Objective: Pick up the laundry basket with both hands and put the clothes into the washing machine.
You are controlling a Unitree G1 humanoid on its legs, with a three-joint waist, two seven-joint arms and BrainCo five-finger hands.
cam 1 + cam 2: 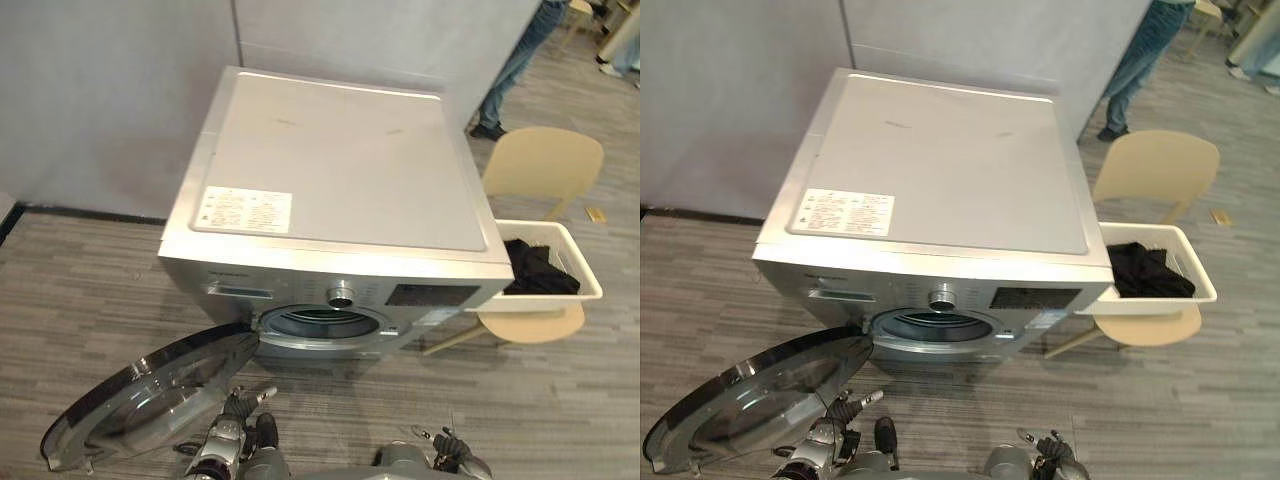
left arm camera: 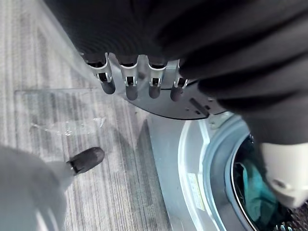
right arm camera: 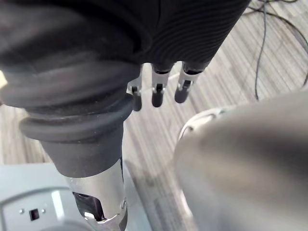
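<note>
A white laundry basket (image 1: pixel 591 276) holding black clothes (image 1: pixel 538 268) rests on a beige chair (image 1: pixel 545 160) right of the silver washing machine (image 1: pixel 340 170). The machine's round glass door (image 1: pixel 150 400) hangs open to the lower left, and the drum opening (image 1: pixel 325 322) is uncovered. In the left wrist view, teal cloth (image 2: pixel 255 195) lies inside the drum. My left hand (image 1: pixel 232 432) is low, beside the open door, fingers (image 2: pixel 127 82) relaxed and holding nothing. Low in front of the machine's right side, far from the basket, my right hand (image 1: pixel 452 455) also has loose, empty fingers (image 3: pixel 156 91).
A grey partition wall (image 1: pixel 110 90) stands behind and left of the machine. A person's legs in jeans (image 1: pixel 515 60) stand at the back right, beyond the chair. Striped grey floor (image 1: pixel 560 400) lies open between me and the chair.
</note>
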